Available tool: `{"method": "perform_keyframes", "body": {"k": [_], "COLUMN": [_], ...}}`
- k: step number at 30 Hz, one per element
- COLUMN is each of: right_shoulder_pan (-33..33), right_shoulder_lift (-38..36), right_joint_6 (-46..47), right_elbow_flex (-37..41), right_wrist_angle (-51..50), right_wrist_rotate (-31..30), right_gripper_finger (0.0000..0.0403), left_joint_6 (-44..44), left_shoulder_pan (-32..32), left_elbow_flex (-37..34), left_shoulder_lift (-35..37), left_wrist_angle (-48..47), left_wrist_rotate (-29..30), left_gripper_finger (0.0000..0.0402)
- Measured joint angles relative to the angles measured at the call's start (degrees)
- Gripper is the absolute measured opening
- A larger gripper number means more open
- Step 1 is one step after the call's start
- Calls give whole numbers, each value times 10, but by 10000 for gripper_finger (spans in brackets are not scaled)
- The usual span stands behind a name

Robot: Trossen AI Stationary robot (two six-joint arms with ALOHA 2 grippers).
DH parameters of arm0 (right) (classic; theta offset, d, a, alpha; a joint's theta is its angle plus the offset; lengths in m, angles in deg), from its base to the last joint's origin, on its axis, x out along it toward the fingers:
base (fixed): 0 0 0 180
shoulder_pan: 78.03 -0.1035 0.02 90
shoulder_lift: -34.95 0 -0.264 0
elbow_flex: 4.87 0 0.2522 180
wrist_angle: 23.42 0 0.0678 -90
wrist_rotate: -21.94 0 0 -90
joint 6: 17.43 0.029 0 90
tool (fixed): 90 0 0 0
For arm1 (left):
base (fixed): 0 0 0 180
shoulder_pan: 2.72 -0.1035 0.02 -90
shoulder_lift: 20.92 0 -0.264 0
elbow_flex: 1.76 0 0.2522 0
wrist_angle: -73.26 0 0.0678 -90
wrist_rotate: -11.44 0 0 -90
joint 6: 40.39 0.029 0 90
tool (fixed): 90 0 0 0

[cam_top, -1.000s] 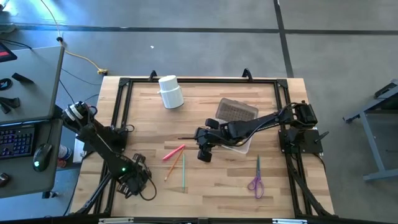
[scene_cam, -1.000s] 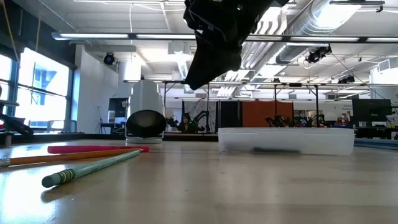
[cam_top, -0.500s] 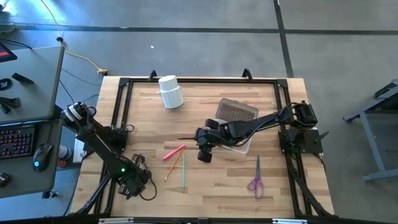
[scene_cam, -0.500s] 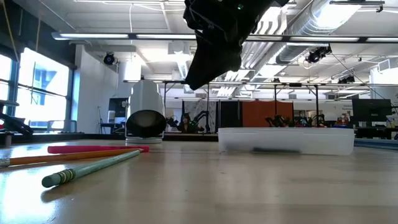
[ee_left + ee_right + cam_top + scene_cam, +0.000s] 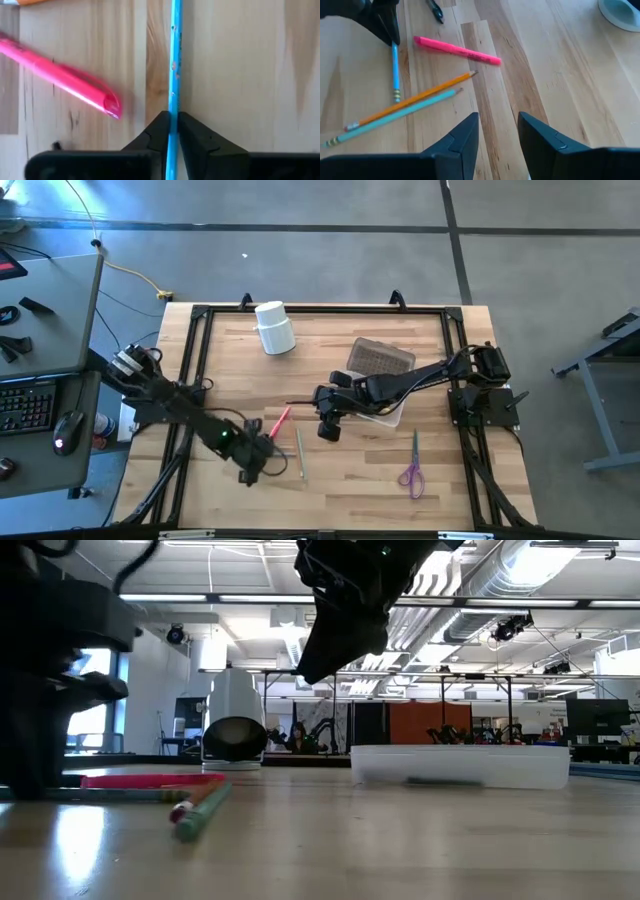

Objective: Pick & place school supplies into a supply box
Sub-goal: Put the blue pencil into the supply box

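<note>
Below, at lower left of the high view, the left gripper (image 5: 171,131) is clamped on a blue pencil (image 5: 174,60); the box (image 5: 380,360) lies right of centre under the open right gripper (image 5: 498,131).

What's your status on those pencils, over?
Left gripper pinching blue pencil. Right gripper open, hovering beside supply box. Pink pen lies close to the pencil, not touching.

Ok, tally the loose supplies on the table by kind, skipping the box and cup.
pencils: 3 (blue pencil, orange pencil, teal pencil)
pink highlighter: 1
dark pen: 1
purple scissors: 1
Total: 6
</note>
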Motion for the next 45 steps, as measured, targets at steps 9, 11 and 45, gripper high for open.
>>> {"method": "perform_keyframes", "body": {"k": [9,11,45], "right_shoulder_pan": [0,0,-75], "right_shoulder_lift": [0,0,156], "right_joint_6": [-3,-4,-153], "right_elbow_flex": [0,0,0], "right_wrist_angle": [-1,-2,226], "right_wrist_rotate": [7,7,23], "right_gripper_finger": [122,122,122], "left_joint_6": [43,59,56], "left_shoulder_pan": [-57,-55,-56], "left_elbow_flex": [1,0,0], "left_shoulder_lift": [-34,-33,-33], "left_wrist_angle": [62,77,83], "left_wrist_rotate": [3,24,47], "left_gripper_finger": [40,43,63]}}
